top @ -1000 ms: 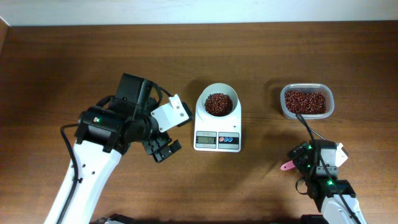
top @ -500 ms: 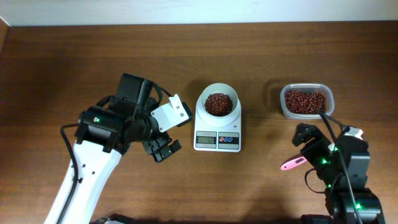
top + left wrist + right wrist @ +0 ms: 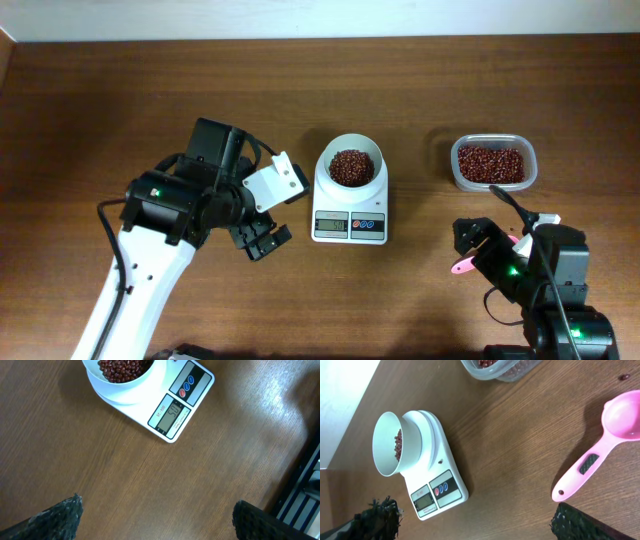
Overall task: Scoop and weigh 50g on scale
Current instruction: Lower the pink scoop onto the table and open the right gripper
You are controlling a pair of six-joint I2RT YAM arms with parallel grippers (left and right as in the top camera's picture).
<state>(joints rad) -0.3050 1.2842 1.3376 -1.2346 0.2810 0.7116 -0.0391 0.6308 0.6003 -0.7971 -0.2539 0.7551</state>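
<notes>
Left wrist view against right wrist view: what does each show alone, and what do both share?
Left wrist only: legible digits on the display. Right wrist only: the pink spoon lying empty on the table, and a corner of the clear tub. Both: the scale with the white bowl on it, holding beans.

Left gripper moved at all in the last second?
No. The left gripper holds the same spot lower-left of the scale in all overhead pictures.
</notes>
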